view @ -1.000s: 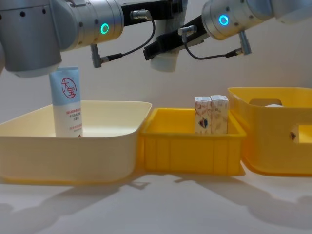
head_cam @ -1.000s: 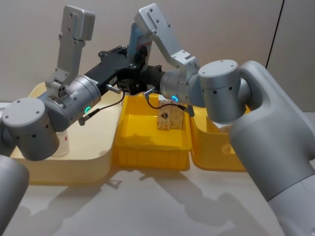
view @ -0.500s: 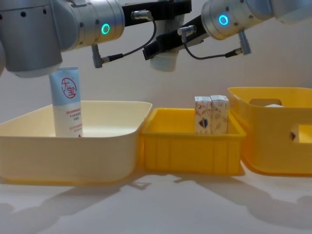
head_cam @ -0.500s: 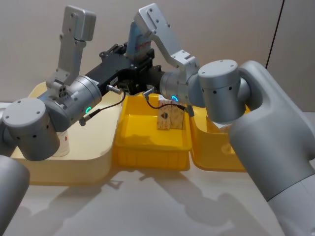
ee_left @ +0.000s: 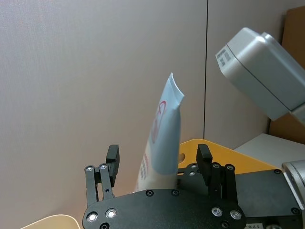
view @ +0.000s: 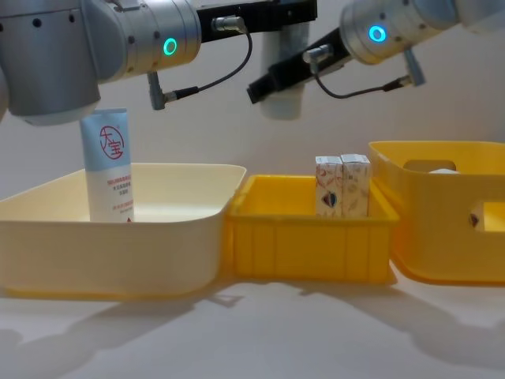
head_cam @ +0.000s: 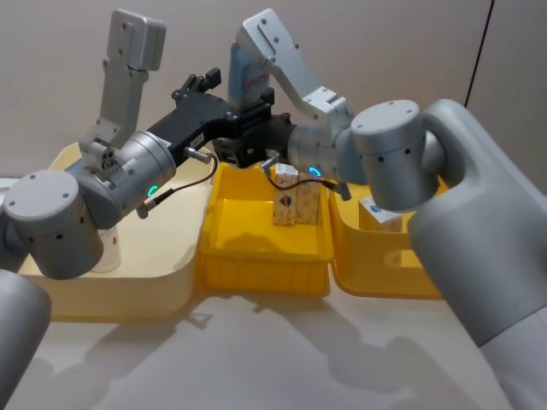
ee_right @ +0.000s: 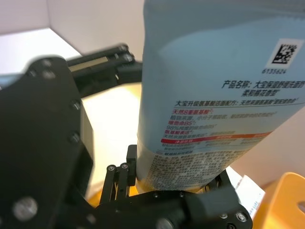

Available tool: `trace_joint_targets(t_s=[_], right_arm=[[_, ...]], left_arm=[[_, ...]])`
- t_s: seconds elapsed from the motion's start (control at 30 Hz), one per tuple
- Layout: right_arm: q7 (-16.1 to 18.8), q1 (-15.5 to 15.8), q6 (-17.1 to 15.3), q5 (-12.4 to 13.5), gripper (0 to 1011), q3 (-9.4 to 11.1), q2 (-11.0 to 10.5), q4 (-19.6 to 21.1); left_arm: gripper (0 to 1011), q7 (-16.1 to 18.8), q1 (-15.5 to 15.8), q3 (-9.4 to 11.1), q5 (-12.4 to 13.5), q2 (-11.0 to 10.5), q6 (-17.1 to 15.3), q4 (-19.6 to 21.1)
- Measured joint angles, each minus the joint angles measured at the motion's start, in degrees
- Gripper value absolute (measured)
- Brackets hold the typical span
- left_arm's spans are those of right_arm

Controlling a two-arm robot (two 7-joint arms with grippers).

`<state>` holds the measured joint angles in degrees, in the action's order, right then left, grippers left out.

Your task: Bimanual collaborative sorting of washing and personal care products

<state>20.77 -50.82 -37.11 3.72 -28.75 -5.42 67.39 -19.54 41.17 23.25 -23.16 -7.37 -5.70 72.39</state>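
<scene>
My right gripper (head_cam: 255,115) is shut on the cap end of a pale blue squeeze tube (head_cam: 248,73), holding it upright above the middle yellow bin (head_cam: 256,269). The tube's printed back (ee_right: 214,95) is close up in the right wrist view. Its white cap (view: 282,99) hangs below the fingers. My left gripper (ee_left: 158,155) is open, one finger on each side of that tube (ee_left: 162,133) without touching it. A second tube (view: 108,166) stands in the cream bin (view: 118,253). Two whitish cartons (view: 342,185) stand in the middle bin.
A taller yellow bin (view: 442,237) at the right holds another whitish carton (head_cam: 380,213). The three bins stand side by side across the table, with bare tabletop in front of them. A plain wall is close behind.
My right gripper has carried the tube a little to the right, above the middle bin. The left gripper has stayed in place, and its fingers now stand apart from the tube.
</scene>
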Motion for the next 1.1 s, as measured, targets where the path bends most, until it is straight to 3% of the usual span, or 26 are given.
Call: trace_joint_targets(t_s=[0.53, 0.9, 1.1], right_arm=[[0.1, 1.8, -3.2, -2.9, 660, -0.4, -4.7, 4.4], [-3.1, 3.3, -6.4, -4.2, 659, 1.8, -5.5, 6.6], [-6.1, 3.8, -8.4, -5.0, 660, 3.9, -5.2, 7.3]], left_arm=[[1003, 0.0, 0.0, 0.0, 0.0, 0.0, 0.0, 0.0], [1003, 0.1, 0.0, 0.0, 0.0, 0.0, 0.0, 0.0], [1003, 0.1, 0.0, 0.0, 0.0, 0.0, 0.0, 0.0]])
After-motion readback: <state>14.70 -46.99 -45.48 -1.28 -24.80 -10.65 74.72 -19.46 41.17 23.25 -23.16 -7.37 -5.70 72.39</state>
